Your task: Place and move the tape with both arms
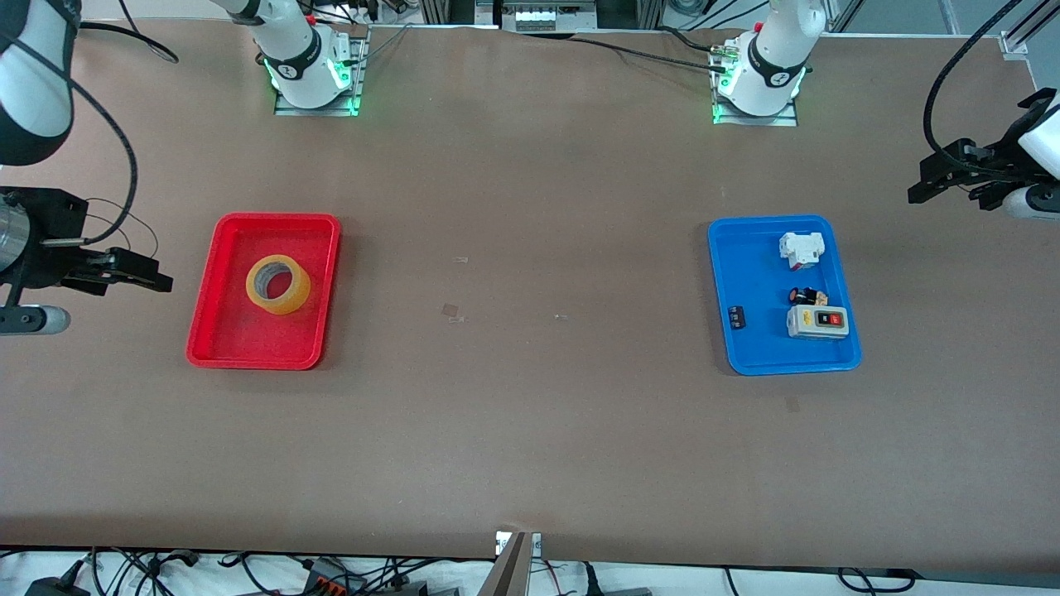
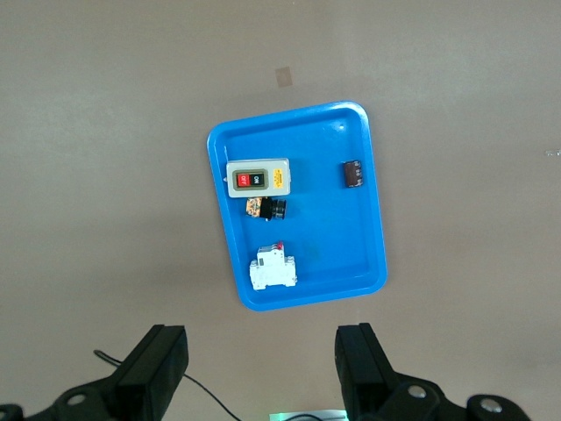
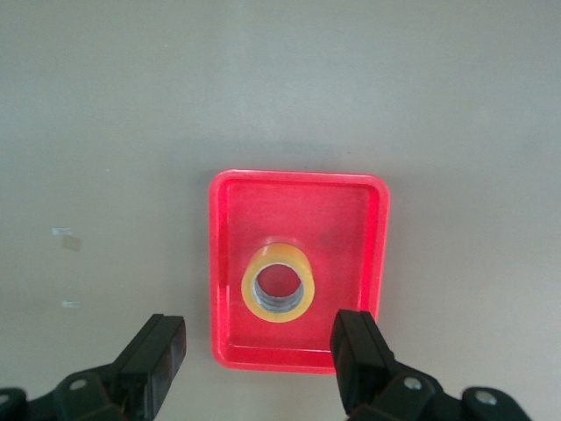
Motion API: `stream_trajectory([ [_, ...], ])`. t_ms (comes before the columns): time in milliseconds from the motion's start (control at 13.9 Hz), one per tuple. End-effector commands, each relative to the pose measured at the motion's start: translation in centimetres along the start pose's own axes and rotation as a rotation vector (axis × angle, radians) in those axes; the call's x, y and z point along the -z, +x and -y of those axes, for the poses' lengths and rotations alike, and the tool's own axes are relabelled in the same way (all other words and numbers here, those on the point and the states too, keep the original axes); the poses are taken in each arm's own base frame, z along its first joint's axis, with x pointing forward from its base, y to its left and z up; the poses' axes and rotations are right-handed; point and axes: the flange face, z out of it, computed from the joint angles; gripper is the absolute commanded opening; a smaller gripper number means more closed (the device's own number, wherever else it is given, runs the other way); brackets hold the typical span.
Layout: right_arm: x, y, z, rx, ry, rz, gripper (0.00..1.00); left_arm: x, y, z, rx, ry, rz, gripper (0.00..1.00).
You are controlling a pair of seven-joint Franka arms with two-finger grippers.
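Note:
The tape [image 1: 277, 284], a yellow-amber roll lying flat with its hole upward, rests in the middle of a red tray [image 1: 240, 335] toward the right arm's end of the table. My right gripper [image 1: 147, 273] hangs open and empty in the air just off that tray's outer side. In the right wrist view the tape [image 3: 278, 281] and red tray [image 3: 351, 228] lie below the open right gripper [image 3: 259, 331]. My left gripper [image 1: 929, 178] hovers open and empty past the blue tray, near the left arm's end of the table. The left wrist view shows the left gripper [image 2: 261, 342] open facing the blue tray.
A blue tray [image 1: 719, 281] toward the left arm's end holds a grey switch box [image 1: 817, 322], a white breaker [image 1: 801, 248], a small button part [image 1: 808, 295] and a small black part [image 1: 737, 317]. The same blue tray [image 2: 333, 246] shows in the left wrist view.

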Motion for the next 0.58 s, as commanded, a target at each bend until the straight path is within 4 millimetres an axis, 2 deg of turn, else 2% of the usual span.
stream_trajectory([
  [0, 0.6, -0.5, -0.3, 0.009, -0.061, -0.012, 0.98, 0.4, -0.2, 0.0, 0.003, -0.005, 0.004, 1.00],
  [72, 0.1, -1.0, 0.1, 0.008, -0.098, -0.019, 0.98, 0.4, -0.2, 0.0, 0.003, -0.005, 0.004, 1.00],
  [216, 0.4, -3.3, -0.7, -0.003, -0.085, -0.061, 0.98, 0.4, -0.2, 0.0, 0.003, -0.005, 0.004, 1.00],
  [288, -0.2, -4.6, -1.2, -0.010, -0.076, -0.072, 0.98, 0.4, -0.2, 0.0, 0.003, -0.005, 0.004, 1.00],
  [360, -0.5, -5.2, -0.8, -0.007, -0.049, -0.071, 0.98, 0.4, -0.2, 0.0, 0.003, -0.005, 0.004, 1.00],
  [505, -0.5, -5.3, -0.2, 0.005, -0.035, -0.057, 0.99, 0.4, -0.2, 0.0, 0.003, -0.005, 0.004, 1.00],
])
